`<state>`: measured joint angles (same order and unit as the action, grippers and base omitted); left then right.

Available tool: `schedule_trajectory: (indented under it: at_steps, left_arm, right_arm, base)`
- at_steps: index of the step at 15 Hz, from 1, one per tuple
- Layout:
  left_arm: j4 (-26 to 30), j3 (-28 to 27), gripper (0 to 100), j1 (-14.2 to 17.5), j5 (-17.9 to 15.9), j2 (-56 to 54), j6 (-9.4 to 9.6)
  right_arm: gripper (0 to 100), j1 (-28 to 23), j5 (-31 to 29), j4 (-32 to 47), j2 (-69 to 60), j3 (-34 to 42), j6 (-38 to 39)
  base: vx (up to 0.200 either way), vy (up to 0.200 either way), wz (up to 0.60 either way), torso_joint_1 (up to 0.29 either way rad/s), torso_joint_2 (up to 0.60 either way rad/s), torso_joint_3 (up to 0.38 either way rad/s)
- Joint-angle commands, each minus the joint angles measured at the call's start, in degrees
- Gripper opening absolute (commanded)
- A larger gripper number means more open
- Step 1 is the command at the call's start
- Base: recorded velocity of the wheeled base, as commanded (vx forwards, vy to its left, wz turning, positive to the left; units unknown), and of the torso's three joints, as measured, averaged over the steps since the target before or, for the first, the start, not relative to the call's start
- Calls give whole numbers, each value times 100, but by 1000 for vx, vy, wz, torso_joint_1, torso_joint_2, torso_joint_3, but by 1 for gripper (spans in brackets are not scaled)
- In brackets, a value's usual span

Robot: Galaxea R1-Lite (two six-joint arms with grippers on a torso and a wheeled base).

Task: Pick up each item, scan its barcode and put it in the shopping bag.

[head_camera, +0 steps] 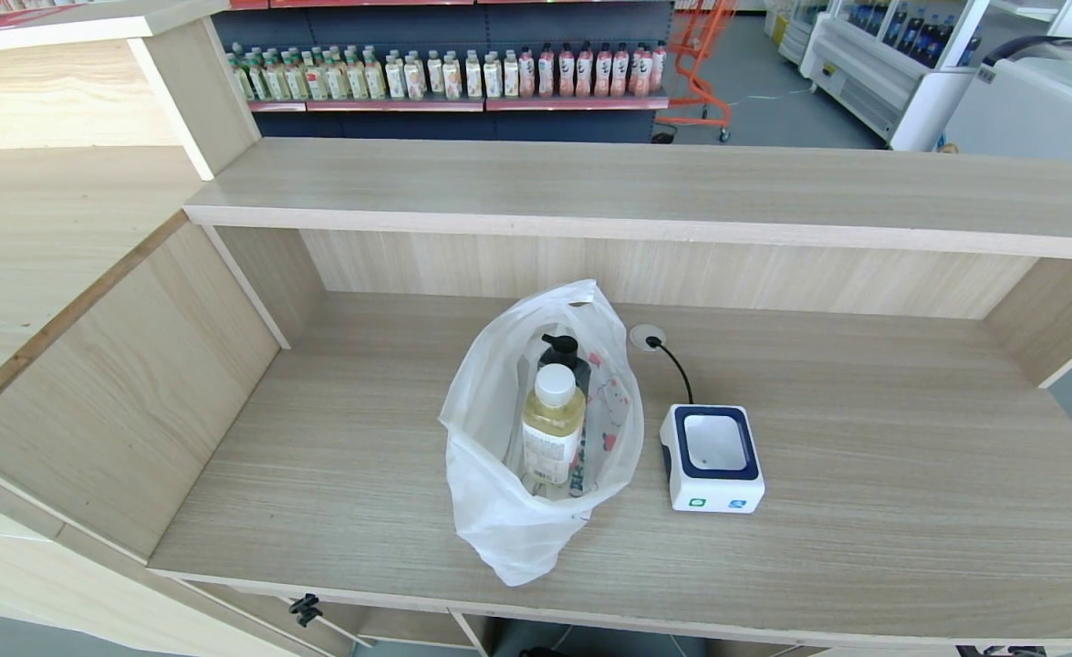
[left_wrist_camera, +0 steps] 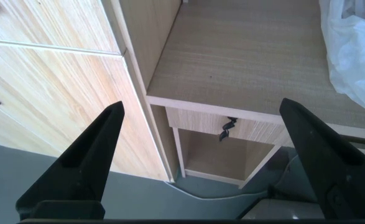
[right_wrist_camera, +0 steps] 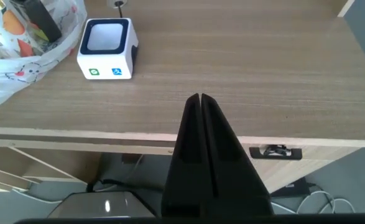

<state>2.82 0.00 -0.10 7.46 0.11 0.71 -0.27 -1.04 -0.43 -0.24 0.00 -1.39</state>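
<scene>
No text or number was legible anywhere; the bottle (head_camera: 553, 429) standing in the shopping bag (head_camera: 499, 520) carried a pale label whose print was too small to read, and the pink-patterned pack (head_camera: 607, 415) beside it showed only blotches, no letters. The scanner (head_camera: 712, 456) had two small square marks on its front face, a green icon (head_camera: 698, 503) and a blue icon (head_camera: 736, 504), pictograms only and not resolvable in head or right wrist view; the shelf bottles (head_camera: 444, 75) behind the counter had labels too far off to read.
</scene>
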Motion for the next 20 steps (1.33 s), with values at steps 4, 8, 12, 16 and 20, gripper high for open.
schedule_trajectory:
  at_steps: [4,8,12,16,20]
  left_arm:
    - [0,0,100,1,1,-2,0]
    - [0,0,100,1,1,-2,8]
    - [0,0,100,1,1,-2,0]
    - [0,0,100,1,1,-2,-18]
    - [0,0,100,1,1,-2,0]
  right_arm:
    - [0,0,-2,-1,24,0,-2]
    - [0,0,7,-1,24,0,-2]
    - [0,0,-2,-1,24,0,-2]
    - [0,0,-2,-1,24,0,-2]
    - [0,0,-2,-1,24,0,-2]
  base:
    - [0,0,0,0,0,0]
    - [0,-200,0,5,-1,0]
    - [0,-200,0,7,4,4]
    - [0,-50,0,1,-1,1]
    - [150,0,0,-2,2,2]
